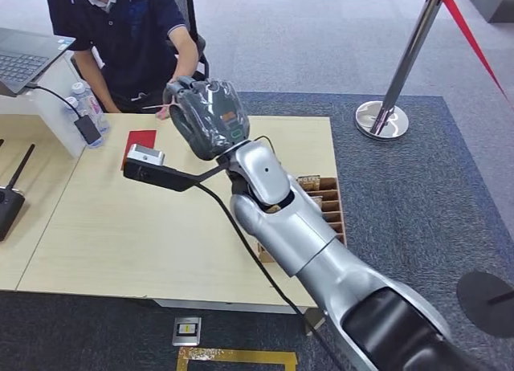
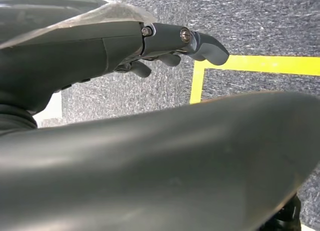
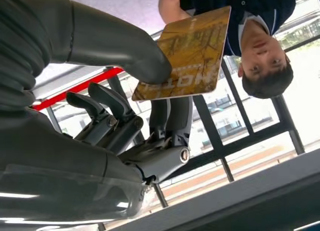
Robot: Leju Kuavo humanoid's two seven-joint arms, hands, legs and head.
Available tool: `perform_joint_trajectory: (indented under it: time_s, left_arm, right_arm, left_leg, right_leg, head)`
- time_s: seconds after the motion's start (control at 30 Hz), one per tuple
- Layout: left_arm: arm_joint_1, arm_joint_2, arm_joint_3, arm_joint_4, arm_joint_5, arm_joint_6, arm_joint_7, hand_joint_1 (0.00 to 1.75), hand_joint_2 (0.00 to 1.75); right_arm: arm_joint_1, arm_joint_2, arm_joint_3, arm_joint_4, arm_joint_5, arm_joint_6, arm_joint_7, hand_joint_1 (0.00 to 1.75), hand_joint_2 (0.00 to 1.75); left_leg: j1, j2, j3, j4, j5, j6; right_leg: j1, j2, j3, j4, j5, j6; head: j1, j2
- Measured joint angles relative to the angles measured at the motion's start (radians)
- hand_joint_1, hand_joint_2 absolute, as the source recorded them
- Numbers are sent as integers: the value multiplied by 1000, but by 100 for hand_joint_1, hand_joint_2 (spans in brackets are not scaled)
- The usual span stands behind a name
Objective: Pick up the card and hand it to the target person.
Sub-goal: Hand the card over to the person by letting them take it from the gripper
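- the right hand [image 1: 203, 114] reaches out past the far edge of the wooden table [image 1: 152, 234], at about 12 o'clock in the head view, raised in the air in front of the seated person [image 1: 121, 34].
- in the right wrist view the right hand [image 3: 113, 106] pinches the card [image 3: 188, 53] between the thick thumb on one face and the fingers [image 3: 171, 116] behind the other; the remaining fingers are curled in beside them.
- the card is a yellow-brown printed rectangle; its long axis runs away from the thumb toward the person, and the free short end points at the person.
- the person's hand [image 3: 171, 1] is at the card's far corner; i cannot tell whether it is touching it.
- the card's long edges are free, with open air on both sides.
- on the table, a red folder [image 1: 138, 144] lies near the far edge at about 11 o'clock, just beside a grey-and-black device [image 1: 145, 164].
- a wooden divided tray [image 1: 324, 201] sits at the table's right edge, at about 3 o'clock, partly behind the right arm.
- a stanchion base [image 1: 381, 120] stands on the carpet at about 2 o'clock, well apart from the table.
- the left hand [image 2: 177, 41] hangs over grey carpet with yellow floor tape [image 2: 256, 64]; its fingers are extended and hold nothing.
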Motion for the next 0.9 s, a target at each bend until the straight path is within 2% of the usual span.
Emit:
perform_joint_trajectory:
  time_s: [0.3,0.6,0.63,0.67,0.73,0.77,0.8,0.9]
  left_arm:
    - [0,0,-20,1,-25,1,0,0,0]
    - [-1,0,-32,2,-39,-1,4,0,0]
    - [-1,0,-33,2,-40,-2,5,0,0]
    - [-1,0,-34,2,-40,-3,5,0,0]
    - [-1,0,-36,2,-41,-4,5,0,0]
    - [-1,0,-37,2,-41,-4,5,0,0]
    - [-1,0,-38,2,-41,-5,5,0,0]
    - [-1,0,-39,2,-39,-4,5,0,0]
  right_arm:
    - [-98,21,145,213,-109,-41,120,175,175]
    - [-132,21,246,340,-146,-33,163,175,175]
    - [-134,21,255,350,-146,-30,167,164,175]
    - [-135,21,263,360,-147,-27,171,132,175]
    - [-136,21,280,376,-152,-19,181,45,175]
    - [-136,21,287,383,-158,-15,186,12,175]
    - [-136,21,292,389,-165,-12,189,0,175]
    - [-137,21,299,404,-201,-12,186,0,175]
  left_leg:
    - [0,0,0,0,0,0]
    - [0,0,0,0,0,0]
    - [0,0,0,0,0,0]
    - [0,0,0,0,0,0]
    - [0,0,0,0,0,0]
    - [0,0,0,0,0,0]
    - [0,0,0,0,0,0]
    - [0,0,0,0,0,0]
  right_leg:
    - [0,0,0,0,0,0]
    - [0,0,0,0,0,0]
    - [0,0,0,0,0,0]
    - [0,0,0,0,0,0]
    - [0,0,0,0,0,0]
    - [0,0,0,0,0,0]
    - [0,0,0,0,0,0]
    - [0,0,0,0,0,0]
  head:
    - [0,0]
    - [0,0]
    - [0,0]
    - [0,0]
    - [0,0]
    - [0,0]
    - [0,0]
    - [0,0]
